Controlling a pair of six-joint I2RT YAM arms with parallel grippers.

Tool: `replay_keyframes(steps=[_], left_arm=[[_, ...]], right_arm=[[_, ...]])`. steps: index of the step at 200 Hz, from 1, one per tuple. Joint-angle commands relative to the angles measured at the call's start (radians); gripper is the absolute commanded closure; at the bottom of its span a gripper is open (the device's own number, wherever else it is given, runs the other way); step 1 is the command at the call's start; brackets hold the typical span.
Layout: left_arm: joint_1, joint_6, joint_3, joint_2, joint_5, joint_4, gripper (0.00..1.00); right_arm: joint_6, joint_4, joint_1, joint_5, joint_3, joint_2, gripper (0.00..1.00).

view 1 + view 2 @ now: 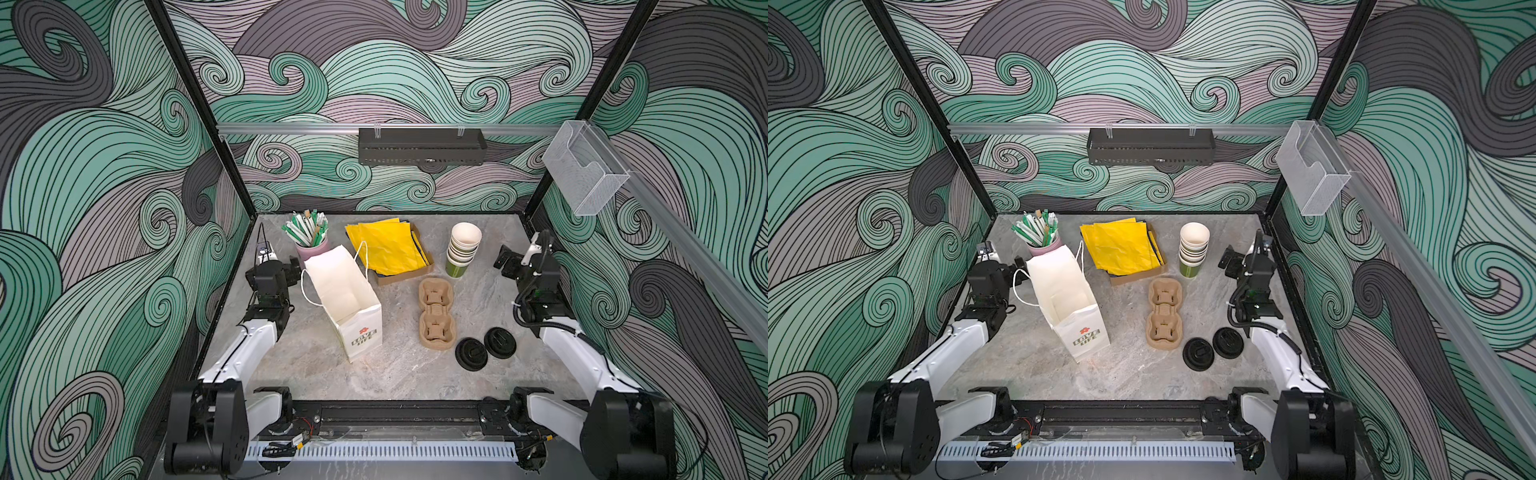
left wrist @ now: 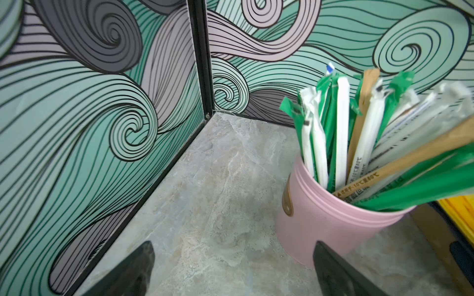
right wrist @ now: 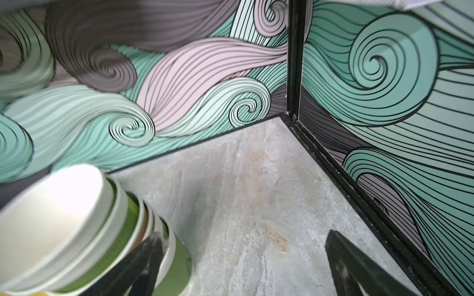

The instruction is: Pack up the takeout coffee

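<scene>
1. Fingers on both arms stand apart and empty: the left fingers [image 1: 294, 266] and the right fingers [image 1: 505, 259] have nothing between them, and both wrist views confirm the gap.
2. No takeout coffee, meaning a cup with its lid on, is in view, so its parts are judged to be loose.
   - A stack of cups [image 1: 462, 249] stands just beside the right fingers, on the side toward the left fingers. Both top views show it apart from them.
   - Two black lids [image 1: 471, 353] [image 1: 500, 343] lie flat on the surface [image 1: 395, 374]. They are well behind the right fingers, toward that arm's base, with their edges touching or nearly so.
3. An open white bag [image 1: 349, 299] stands just beside the left fingers, on the side toward the right fingers. A pulp carrier [image 1: 435, 313] lies between the two sets of fingers, nearer the right.
4. Cup handling: judged light, thin-walled and easily crushed.
   - Take hold across the wall just under the rolled rim, where the paper should be stiffest, and use light pressure.
   - Nested cups may cling, so the ones beneath may need restraining.
5. Lid handling: judged stiff but thin, and it sits low on the surface. Take it by the outer edge.
6. Once capped, hold the cup by its wall, never by the lid, which may pop off. Keep it upright.
</scene>
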Motion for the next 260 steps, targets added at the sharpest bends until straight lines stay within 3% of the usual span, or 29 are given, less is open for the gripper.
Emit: replay_keyframes(steps=[1,30,53,89,137,170,193,228,260], left_arm=[[0.007,-0.086,0.049,-0.083,-0.037,-0.242,0.01],[0.009,-0.151,0.129,-0.215,0.038,-0.459,0.01],[0.009,-0.209,0.218,-0.329,0.103,-0.644,0.01],[0.007,-0.244,0.382,-0.421,0.267,-0.856,0.02],[0.004,-0.273,0.664,-0.338,0.540,-1.043,0.09],[-0.020,-0.323,0.761,-0.298,0.704,-1.012,0.13],[-0.088,-0.354,0.778,-0.260,0.810,-0.914,0.13],[-0.278,-0.318,0.818,-0.171,0.824,-0.800,0.12],[-0.361,-0.328,0.848,-0.108,0.828,-0.725,0.12]], right_arm=[[0.227,-0.318,-0.063,-0.208,0.070,-0.006,0.01],[0.273,-0.377,-0.081,-0.380,0.101,-0.049,0.01],[0.237,-0.596,-0.068,-0.420,0.225,-0.047,0.01],[0.138,-0.881,0.066,-0.281,0.466,0.060,0.03],[0.087,-0.997,0.132,-0.160,0.710,0.264,0.15],[0.055,-1.063,0.175,-0.123,0.850,0.417,0.29],[0.056,-1.057,0.196,-0.109,0.891,0.478,0.36],[0.034,-1.057,0.227,-0.048,0.964,0.562,0.51],[0.021,-1.057,0.238,-0.002,0.995,0.602,0.66]])
